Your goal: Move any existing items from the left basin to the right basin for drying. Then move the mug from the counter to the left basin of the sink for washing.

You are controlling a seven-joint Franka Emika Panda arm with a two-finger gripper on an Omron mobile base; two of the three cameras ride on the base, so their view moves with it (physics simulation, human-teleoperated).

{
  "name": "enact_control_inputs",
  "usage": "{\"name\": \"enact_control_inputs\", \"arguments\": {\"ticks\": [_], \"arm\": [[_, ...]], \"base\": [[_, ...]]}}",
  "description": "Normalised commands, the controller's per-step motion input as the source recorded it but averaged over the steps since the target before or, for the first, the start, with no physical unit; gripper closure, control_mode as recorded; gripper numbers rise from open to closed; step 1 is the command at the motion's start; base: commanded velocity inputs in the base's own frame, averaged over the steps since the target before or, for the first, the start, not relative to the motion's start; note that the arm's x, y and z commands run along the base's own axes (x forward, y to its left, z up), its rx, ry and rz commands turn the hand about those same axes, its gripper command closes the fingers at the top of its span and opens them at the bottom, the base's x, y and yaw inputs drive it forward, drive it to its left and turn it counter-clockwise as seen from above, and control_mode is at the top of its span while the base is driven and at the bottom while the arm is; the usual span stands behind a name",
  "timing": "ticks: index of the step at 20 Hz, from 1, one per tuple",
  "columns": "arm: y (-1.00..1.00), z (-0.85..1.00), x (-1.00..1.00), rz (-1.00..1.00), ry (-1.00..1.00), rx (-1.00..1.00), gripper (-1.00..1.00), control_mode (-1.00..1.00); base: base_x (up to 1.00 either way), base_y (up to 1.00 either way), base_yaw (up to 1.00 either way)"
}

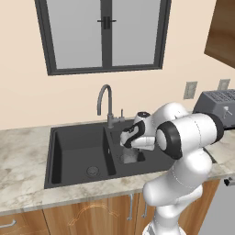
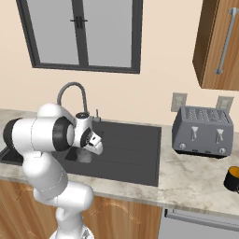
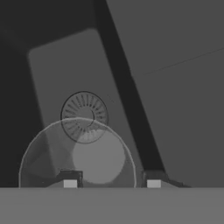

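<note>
Clear glass (image 3: 76, 153) upright in right basin (image 1: 151, 158), beside its round drain (image 3: 84, 116). Gripper (image 3: 111, 181) directly above glass, fingers parted, one tip over glass, other outside rim; not clamped. Left basin (image 1: 75, 153) to other side. Mug (image 2: 232, 179) on counter (image 2: 196, 179) nr toaster (image 2: 202, 131).

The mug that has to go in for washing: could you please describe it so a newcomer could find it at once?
Start at the grey toaster on the marbled counter, right of the black sink. Nearer the counter's front edge, right of the toaster, stands the mug. It is small and black with an orange inside, unlike the clear glass in the sink's small basin.
</note>
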Motion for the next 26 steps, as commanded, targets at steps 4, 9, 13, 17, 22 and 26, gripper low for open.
{"name": "enact_control_inputs", "arguments": {"ticks": [4, 9, 13, 17, 22, 26], "arm": [[0.0, 0.08, 0.0, 0.0, 0.0, 0.0, -1.0, -1.0], [-0.07, 0.61, -0.02, 0.0, 0.0, 0.03, -1.0, -1.0], [-0.27, 1.0, -0.18, 0.0, -0.01, 0.02, -1.0, -1.0], [-0.41, 0.81, -0.17, 0.04, -0.03, 0.0, -1.0, -1.0], [-0.53, 0.54, -0.36, 0.1, -0.08, -0.12, -1.0, -1.0], [-0.46, 0.36, -0.32, 0.1, -0.05, -0.19, -1.0, -1.0]], "base": [[0.0, 0.0, 0.0], [0.0, 0.0, 0.0], [0.0, 0.0, 0.0], [0.0, 0.0, 0.0], [0.0, 0.0, 0.0], [0.0, 0.0, 0.0]]}}
